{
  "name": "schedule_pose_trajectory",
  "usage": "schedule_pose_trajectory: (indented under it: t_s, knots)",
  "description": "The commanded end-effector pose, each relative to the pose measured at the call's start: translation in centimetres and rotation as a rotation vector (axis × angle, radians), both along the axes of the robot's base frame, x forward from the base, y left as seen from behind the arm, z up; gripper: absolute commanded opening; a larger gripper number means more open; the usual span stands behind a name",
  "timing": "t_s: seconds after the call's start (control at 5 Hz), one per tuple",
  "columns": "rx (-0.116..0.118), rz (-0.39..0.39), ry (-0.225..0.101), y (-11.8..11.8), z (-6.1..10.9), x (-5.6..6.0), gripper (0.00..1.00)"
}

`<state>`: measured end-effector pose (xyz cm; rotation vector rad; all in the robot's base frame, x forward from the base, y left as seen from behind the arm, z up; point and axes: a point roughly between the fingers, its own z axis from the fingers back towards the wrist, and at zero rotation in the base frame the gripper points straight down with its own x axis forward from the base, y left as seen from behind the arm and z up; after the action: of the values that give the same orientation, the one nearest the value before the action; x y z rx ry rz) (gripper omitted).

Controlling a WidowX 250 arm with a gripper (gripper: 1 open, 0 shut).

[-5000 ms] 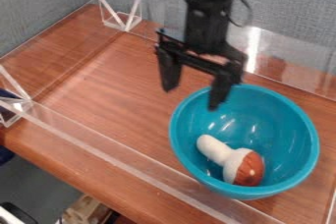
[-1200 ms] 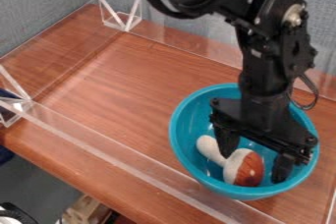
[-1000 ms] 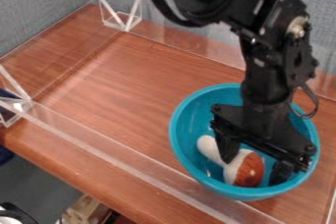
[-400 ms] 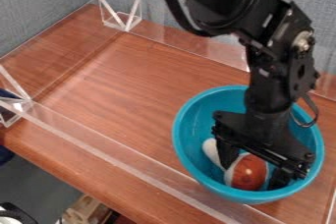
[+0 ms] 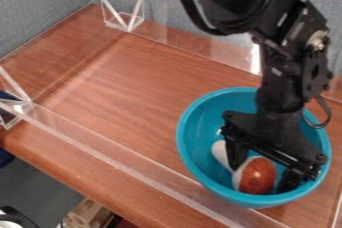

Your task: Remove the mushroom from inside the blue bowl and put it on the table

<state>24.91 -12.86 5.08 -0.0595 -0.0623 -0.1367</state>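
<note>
Fingers (image 5: 273,165) of the black robot arm (image 5: 274,32) are spread wide, grasping nothing, and point down inside the blue bowl (image 5: 201,132), one on each side of the mushroom (image 5: 257,176). The mushroom lies on its side at the bowl's bottom, its reddish-brown cap toward five o'clock and its cream stem toward nine o'clock. The bowl sits on the tabletop (image 5: 120,72) at about four o'clock of the scene.

To do this grasp well, the fingers likely need to settle low enough to bracket the cap, then close gently, since the glossy rounded cap could slip or roll along the smooth curved wall. A straight lift should clear the rim before moving toward the open wood at nine to eleven o'clock.

The tabletop is polished reddish-brown wood with visible grain, edged by low clear acrylic walls (image 5: 107,152). A grey fabric partition (image 5: 47,2) stands behind at eleven o'clock.
</note>
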Motion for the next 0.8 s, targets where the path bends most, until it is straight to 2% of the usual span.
schedule_pose_trajectory:
  t_s: [0.0,0.6]
  knots:
    - [-0.009,-0.016,-0.034,-0.73,0.87,0.67,1.0]
    - [0.008,-0.013,-0.041,-0.8,0.88,1.04,1.0]
